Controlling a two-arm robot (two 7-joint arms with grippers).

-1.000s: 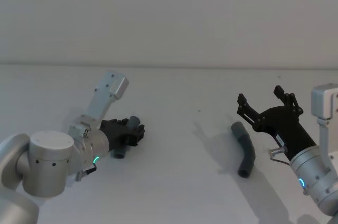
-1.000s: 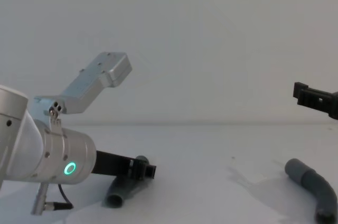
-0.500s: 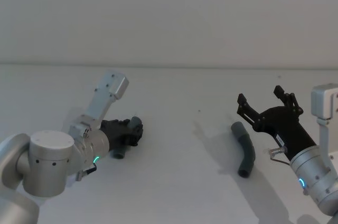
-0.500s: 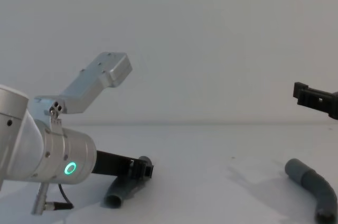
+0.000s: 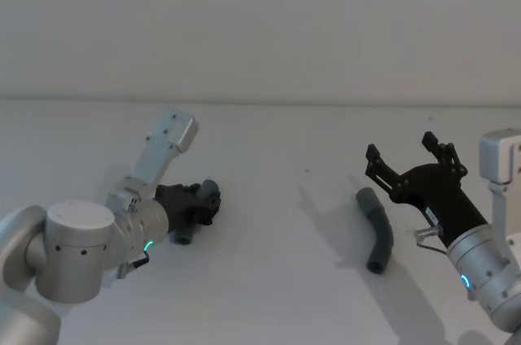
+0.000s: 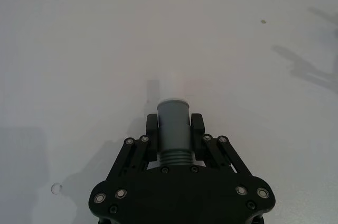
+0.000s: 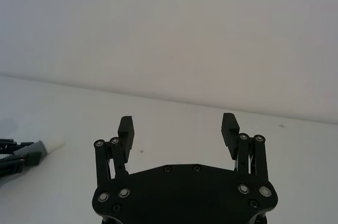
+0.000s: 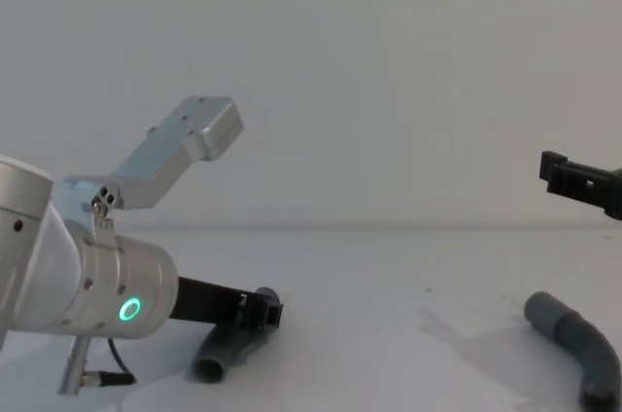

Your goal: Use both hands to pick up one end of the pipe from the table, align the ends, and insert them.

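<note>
On the left side of the table (image 5: 269,280), the left gripper (image 5: 210,201) is low over the white surface and its jaws are clamped on the first pipe piece (image 5: 185,236). In the left wrist view the two fingers (image 6: 152,123) press on both sides of the smooth grey cuff of this piece, just in front of the ribbed part. The white plug tip (image 6: 173,84) points forward, away from the gripper, out past the fingers. In the chest view the other end of the piece (image 8: 216,361) hangs down below the gripper (image 8: 262,310) and seems to touch the table. Behind the gripper is the silver wrist (image 8: 107,291) with a green ring (image 8: 127,310) that glows.

The middle of the table is bare.

More to the right, the second pipe piece (image 5: 379,231) lies flat on the table, well apart from the first one. It is bent in the middle, with one end toward the far side and the other end toward the robot. Nothing touches it.

The right gripper (image 5: 400,148) is just beside this piece, on its right, and above the table. Its jaws are wide apart and hold nothing. In the right wrist view the two fingers (image 7: 125,127) stand far from each other, and the white tip (image 7: 54,144) in the left gripper shows farther off.
</note>
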